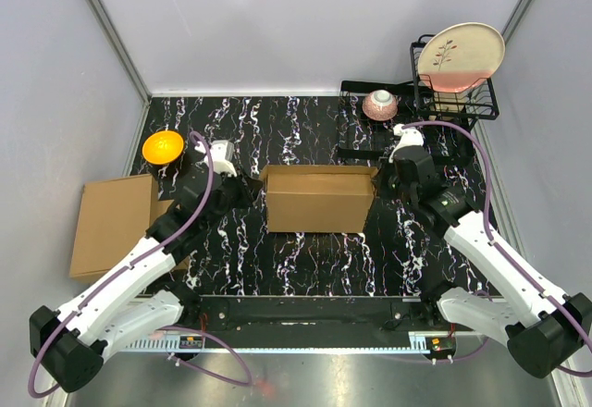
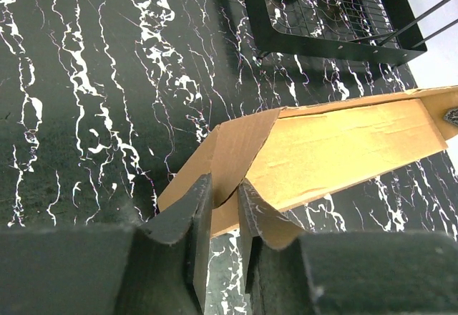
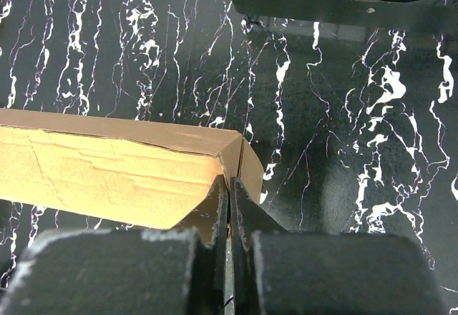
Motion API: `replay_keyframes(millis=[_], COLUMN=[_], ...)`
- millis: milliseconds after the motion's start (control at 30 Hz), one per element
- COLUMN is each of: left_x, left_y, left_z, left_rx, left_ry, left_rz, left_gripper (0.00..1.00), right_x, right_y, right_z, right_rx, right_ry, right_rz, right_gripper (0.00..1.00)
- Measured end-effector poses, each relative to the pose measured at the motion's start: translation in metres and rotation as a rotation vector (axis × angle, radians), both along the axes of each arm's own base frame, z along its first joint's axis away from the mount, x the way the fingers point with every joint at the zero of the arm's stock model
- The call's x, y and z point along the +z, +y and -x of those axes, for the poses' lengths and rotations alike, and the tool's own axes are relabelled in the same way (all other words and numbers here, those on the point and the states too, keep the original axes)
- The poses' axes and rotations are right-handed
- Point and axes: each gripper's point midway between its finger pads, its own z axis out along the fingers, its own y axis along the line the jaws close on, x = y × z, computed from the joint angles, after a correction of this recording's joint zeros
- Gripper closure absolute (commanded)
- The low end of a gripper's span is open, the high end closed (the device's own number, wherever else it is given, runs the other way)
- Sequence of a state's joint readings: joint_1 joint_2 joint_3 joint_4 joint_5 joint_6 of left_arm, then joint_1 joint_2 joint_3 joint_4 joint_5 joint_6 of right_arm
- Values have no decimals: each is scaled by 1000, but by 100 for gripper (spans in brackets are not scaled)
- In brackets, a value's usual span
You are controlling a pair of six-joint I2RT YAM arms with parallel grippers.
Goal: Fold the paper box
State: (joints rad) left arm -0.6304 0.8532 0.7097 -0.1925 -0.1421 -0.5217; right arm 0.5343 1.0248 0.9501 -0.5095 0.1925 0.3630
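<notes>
The brown paper box (image 1: 319, 199) stands open-topped in the middle of the black marbled table. My left gripper (image 1: 242, 185) is at its left end. In the left wrist view the two fingers straddle the box's (image 2: 336, 150) corner wall, and the gripper (image 2: 223, 186) is closing on it with a narrow gap still open. My right gripper (image 1: 384, 178) is at the right end. In the right wrist view the gripper (image 3: 229, 186) is pinched shut on the end wall of the box (image 3: 107, 172).
A flat cardboard sheet (image 1: 116, 222) lies at the left edge, with an orange bowl (image 1: 163, 146) behind it. At the back right are a black wire rack (image 1: 453, 102) holding a plate (image 1: 460, 55) and a pink bowl (image 1: 380, 104).
</notes>
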Motion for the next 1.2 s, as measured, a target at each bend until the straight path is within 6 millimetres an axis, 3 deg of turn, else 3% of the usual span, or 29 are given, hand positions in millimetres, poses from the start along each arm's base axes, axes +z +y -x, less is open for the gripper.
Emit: replay_keyframes(millis=[267,600,933,1200], left_x=[-2,0,25,27], left_y=[-3,-9,-14,-19], left_z=[0,4,4,7], left_rx=[-15,-37,-19,-8], left_ry=[-3,17,23,62], left_rz=[-11,17,104,178], left_gripper=[100,100,100,100], right_x=[0,0,-2,-2], right_y=[3,4,3,2], right_z=[-1,-1,-2,-2], right_rx=[7,9,0,-3], right_ry=[-3,-4,-5,-12], right_rz=[-3,-1,16,33], right_gripper=[100,100,100,100])
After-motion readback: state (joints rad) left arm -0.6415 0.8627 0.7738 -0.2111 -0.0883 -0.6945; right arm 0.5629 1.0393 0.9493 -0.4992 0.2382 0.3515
